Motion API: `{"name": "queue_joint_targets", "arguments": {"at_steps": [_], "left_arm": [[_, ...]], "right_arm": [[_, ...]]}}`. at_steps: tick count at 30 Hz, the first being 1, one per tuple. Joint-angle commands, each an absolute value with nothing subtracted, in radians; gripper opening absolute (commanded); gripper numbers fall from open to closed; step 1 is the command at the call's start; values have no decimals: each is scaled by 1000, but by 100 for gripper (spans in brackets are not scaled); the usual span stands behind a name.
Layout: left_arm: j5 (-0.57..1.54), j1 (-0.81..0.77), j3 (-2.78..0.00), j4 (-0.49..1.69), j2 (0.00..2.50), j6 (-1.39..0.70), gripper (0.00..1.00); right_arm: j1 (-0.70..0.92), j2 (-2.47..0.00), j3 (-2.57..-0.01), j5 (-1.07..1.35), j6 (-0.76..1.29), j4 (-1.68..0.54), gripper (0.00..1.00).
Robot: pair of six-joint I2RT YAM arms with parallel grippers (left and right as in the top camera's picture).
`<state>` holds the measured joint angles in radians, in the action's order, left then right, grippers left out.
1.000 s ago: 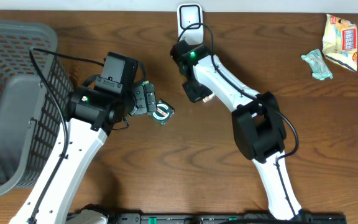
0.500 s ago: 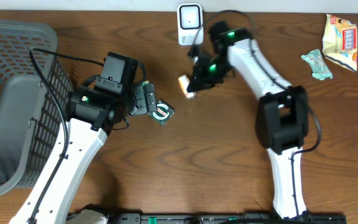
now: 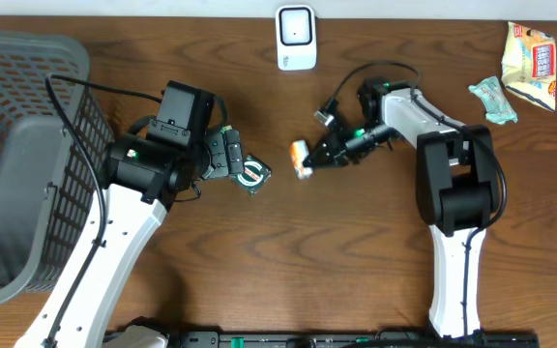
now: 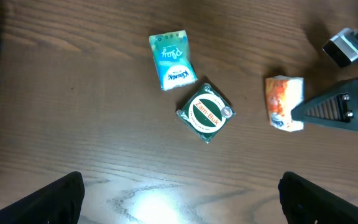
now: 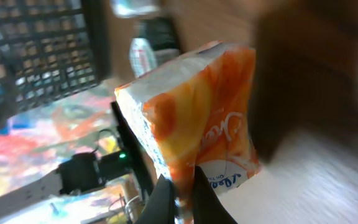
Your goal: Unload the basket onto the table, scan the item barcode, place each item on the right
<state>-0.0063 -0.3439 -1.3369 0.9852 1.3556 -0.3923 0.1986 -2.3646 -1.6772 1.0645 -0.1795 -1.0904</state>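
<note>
Right gripper (image 3: 314, 155): clamped on orange-and-white packet (image 3: 301, 159), held mid-table, well near of barcode scanner (image 3: 296, 37) at far edge. Risk: packet pinched by one edge; barcode may be turned away, scan missed.

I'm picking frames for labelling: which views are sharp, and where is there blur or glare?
Overhead: sharp, evenly lit, the orange-and-white packet clear. Left wrist: sharp, but a bright glare patch sits on the brown wooden table near the bottom edge. Right wrist: background heavily smeared; only the packet is fairly readable.
</note>
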Motion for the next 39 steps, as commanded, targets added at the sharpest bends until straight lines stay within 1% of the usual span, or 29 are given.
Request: {"name": "queue_joint_targets", "arguments": {"at_steps": [1, 3, 4, 7, 9, 12, 15, 19, 23, 27, 29, 30, 32, 34, 35, 39], "left_arm": [[-16, -342, -1352, 987, 1352, -387, 98], [-16, -342, -1352, 987, 1352, -387, 98], [-16, -343, -1352, 987, 1352, -387, 98], [-16, -342, -1352, 987, 1352, -387, 98], [-16, -343, -1352, 987, 1352, -387, 98], [-16, -343, -1352, 987, 1352, -387, 98], [-16, -342, -1352, 987, 1352, -387, 98], [-16, -343, -1352, 987, 1352, -387, 98], [-16, -343, -1352, 987, 1352, -387, 98], [-16, -342, -1352, 987, 1352, -387, 98], [-16, -342, -1352, 987, 1352, -387, 98], [-16, -342, -1352, 987, 1352, -387, 98], [-16, -342, -1352, 987, 1352, -387, 98], [-16, -342, -1352, 987, 1352, -387, 98], [-16, -342, -1352, 987, 1352, -387, 98], [-16, -342, -1352, 987, 1352, -387, 98]], "right_arm": [[140, -2326, -1702, 856, -57, -1099, 8], [122, -2314, -1732, 790, -44, -1131, 20], [113, -2308, -1754, 753, -44, -1151, 25], [98, -2281, -1831, 603, -15, -1221, 34], [100, -2263, -1868, 552, -12, -1258, 36], [115, -2238, -1881, 548, -23, -1273, 38], [137, -2233, -1880, 548, -51, -1272, 43], [191, -2243, -1831, 548, -49, -1192, 49], [232, -2245, -1767, 548, -18, -1108, 49], [256, -2245, -1695, 548, 36, -1020, 48], [264, -2245, -1659, 548, 60, -975, 45], [268, -2245, -1638, 548, 73, -950, 41], [271, -2245, -1620, 549, 75, -935, 22], [271, -2245, -1618, 550, 84, -940, 6], [270, -2244, -1618, 553, 93, -940, 2], [261, -2231, -1624, 597, 149, -938, 1]]}}
